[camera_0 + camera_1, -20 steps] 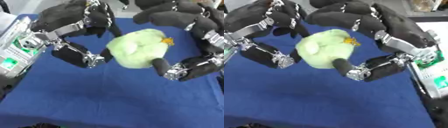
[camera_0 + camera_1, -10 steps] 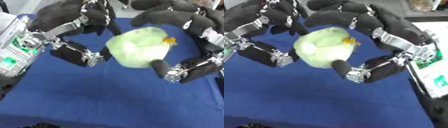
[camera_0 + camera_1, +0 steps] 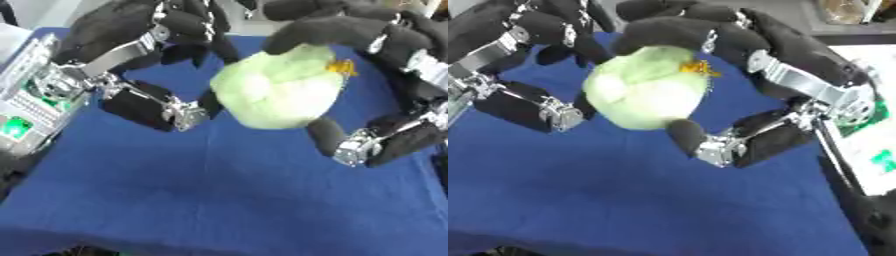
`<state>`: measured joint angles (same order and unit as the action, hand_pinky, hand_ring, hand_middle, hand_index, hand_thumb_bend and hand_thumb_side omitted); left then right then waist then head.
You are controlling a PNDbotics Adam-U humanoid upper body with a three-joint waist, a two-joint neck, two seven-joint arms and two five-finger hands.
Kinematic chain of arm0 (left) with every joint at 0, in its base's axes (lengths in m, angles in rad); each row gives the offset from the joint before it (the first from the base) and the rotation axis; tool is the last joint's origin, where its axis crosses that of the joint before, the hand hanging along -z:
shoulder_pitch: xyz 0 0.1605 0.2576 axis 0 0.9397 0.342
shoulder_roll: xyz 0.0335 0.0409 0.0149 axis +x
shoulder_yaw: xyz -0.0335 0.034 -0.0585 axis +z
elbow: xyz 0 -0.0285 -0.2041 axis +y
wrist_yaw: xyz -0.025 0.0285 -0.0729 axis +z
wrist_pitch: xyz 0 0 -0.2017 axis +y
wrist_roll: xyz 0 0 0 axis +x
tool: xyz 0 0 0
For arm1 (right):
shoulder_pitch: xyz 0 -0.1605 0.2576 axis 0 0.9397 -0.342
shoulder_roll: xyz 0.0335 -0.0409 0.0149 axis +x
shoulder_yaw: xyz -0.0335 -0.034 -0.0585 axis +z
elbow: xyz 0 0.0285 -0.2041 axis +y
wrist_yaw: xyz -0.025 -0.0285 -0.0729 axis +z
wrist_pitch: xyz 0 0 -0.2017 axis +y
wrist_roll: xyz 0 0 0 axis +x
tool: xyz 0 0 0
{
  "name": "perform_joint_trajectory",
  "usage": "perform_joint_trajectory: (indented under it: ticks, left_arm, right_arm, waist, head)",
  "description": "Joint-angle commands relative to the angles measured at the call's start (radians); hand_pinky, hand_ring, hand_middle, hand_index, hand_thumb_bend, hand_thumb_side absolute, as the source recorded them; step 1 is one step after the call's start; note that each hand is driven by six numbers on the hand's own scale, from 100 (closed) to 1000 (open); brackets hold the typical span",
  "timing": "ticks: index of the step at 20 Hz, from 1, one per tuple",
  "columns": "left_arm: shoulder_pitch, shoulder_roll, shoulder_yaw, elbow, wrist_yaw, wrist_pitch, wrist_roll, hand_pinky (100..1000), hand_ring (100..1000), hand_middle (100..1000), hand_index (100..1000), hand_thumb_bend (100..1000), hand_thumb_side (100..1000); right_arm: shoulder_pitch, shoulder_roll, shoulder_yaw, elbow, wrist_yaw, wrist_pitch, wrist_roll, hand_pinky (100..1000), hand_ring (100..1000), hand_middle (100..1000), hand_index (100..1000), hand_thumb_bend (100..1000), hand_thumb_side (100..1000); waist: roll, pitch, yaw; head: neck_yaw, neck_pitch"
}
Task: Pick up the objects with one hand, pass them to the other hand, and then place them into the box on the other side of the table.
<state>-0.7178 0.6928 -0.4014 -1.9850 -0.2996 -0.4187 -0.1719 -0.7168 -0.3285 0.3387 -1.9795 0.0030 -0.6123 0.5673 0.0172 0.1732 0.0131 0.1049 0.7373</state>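
A pale green, soft round object (image 3: 278, 92) with a small orange bit (image 3: 341, 67) on top hangs above the blue table (image 3: 219, 200). My right hand (image 3: 798, 75) is shut on it, fingers curled over its top and the thumb (image 3: 684, 134) pressed under it. My left hand (image 3: 122, 35) comes in from the left with curled fingers (image 3: 199, 31) against the object's upper left side. Its thumb (image 3: 162, 107) touches the lower left edge. The far side of the object is hidden by the fingers.
The blue cloth covers the whole table below the hands. The right forearm's white casing with green lights is at the right edge. At the left, the silver forearm with green lights (image 3: 31, 100) hangs over the table's side.
Both hands and the green object have stayed at about the same height. The right hand keeps its hold and the left hand stays against the object's left side.
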Motion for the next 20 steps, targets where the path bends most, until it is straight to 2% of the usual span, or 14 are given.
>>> perform_joint_trajectory:
  ticks: [1, 5, 13, 20]
  left_arm:
    - [-0.009, 0.009, 0.021, -0.015, 0.019, -0.003, 0.011, 665, 329, 100, 380, 100, 218]
    - [-0.009, 0.007, 0.023, -0.015, 0.037, -0.004, 0.012, 665, 328, 100, 381, 100, 226]
    - [-0.012, 0.003, 0.027, -0.015, 0.077, -0.008, 0.001, 666, 326, 100, 381, 100, 239]
    - [-0.019, 0.000, 0.029, -0.015, 0.091, -0.021, -0.011, 666, 328, 100, 382, 100, 224]
  right_arm:
    - [-0.010, -0.016, -0.013, -0.020, -0.007, -0.049, 0.037, 958, 1000, 861, 1000, 100, 100]
    - [-0.008, -0.024, -0.015, -0.020, 0.002, -0.070, 0.028, 923, 1000, 867, 1000, 100, 100]
    - [-0.009, -0.026, -0.016, -0.020, 0.051, -0.107, -0.007, 936, 999, 878, 1000, 100, 100]
    - [-0.010, -0.023, -0.012, -0.020, 0.096, -0.116, -0.046, 923, 977, 868, 1000, 113, 100]
  waist:
    - [0.001, -0.022, 0.000]
    - [0.001, -0.022, 0.001]
    - [0.001, -0.023, 0.002]
    - [0.002, -0.023, 0.002]
  head:
    - [-0.001, -0.001]
    - [-0.003, -0.002]
    - [-0.006, -0.003]
    - [-0.008, -0.003]
